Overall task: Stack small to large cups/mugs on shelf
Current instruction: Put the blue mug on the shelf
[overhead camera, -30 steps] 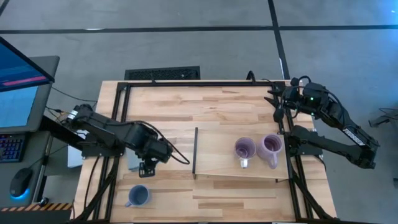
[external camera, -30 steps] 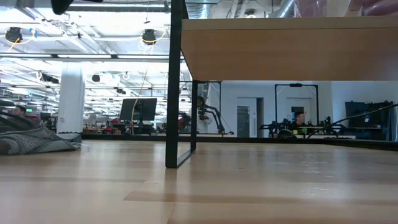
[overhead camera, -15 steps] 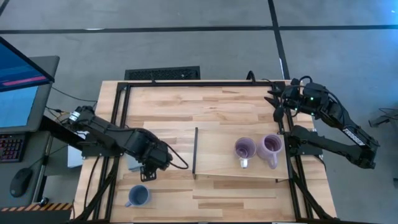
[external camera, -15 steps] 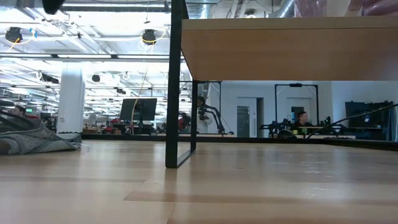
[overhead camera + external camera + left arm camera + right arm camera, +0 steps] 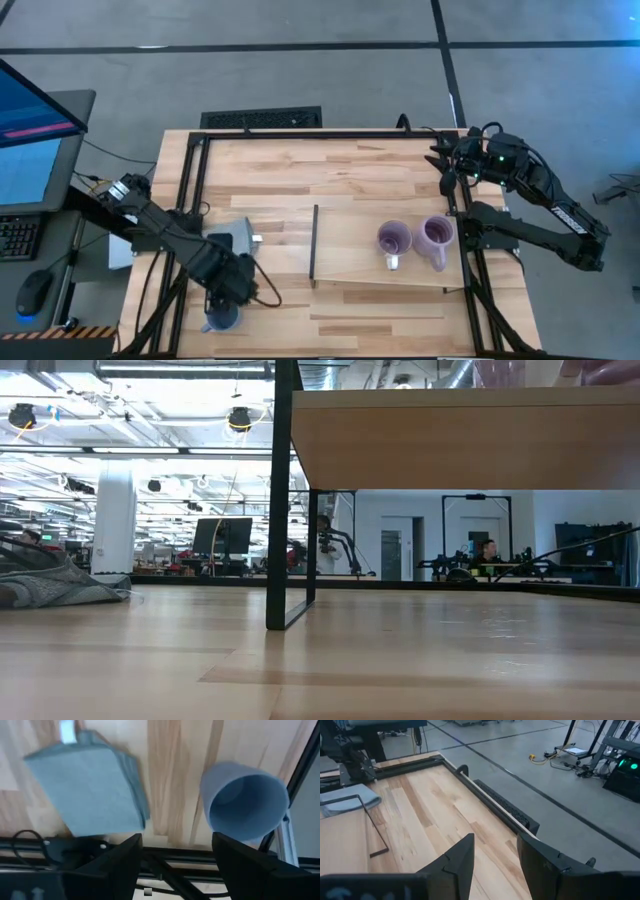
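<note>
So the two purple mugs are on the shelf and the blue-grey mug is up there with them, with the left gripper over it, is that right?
Not quite. The high view shows the blue-grey mug on the tabletop near the front left corner, off the shelf. The two purple mugs are on the shelf, and the open left gripper is over the blue-grey mug.

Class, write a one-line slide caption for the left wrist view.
Open left gripper approaching the blue-grey mug, folded blue-grey cloth alongside on the wooden tabletop.

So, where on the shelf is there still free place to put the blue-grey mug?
The shelf is bare between its black strip and the first lavender mug. Its right end is crowded: the second lavender mug stands close beside the first. The blue-grey mug is under the left gripper.
</note>
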{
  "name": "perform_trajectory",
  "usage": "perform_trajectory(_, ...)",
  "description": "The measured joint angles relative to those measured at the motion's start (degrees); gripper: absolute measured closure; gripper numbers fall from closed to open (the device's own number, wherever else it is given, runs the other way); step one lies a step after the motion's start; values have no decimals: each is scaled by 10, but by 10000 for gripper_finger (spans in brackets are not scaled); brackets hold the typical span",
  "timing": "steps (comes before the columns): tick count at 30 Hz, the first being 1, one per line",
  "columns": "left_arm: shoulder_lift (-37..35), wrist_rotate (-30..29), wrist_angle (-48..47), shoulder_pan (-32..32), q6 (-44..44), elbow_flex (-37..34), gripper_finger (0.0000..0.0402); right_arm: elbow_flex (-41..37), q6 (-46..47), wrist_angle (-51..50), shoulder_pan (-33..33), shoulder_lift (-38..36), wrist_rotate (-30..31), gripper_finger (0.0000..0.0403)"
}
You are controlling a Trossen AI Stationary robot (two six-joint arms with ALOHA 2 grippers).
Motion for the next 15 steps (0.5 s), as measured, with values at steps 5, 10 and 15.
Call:
perform_trajectory(5, -17, 29, 64, -18, -30, -45, 170, 0, -3, 0, 0, 0, 0, 231)
perform_trajectory(10, -34, 22, 172, -33, -51, -100, 175, 0, -3, 0, 0, 0, 0, 231)
perform_trajectory(15, -35, 34, 216, -50, -61, -143, 177, 0, 5, 0, 0, 0, 0, 230)
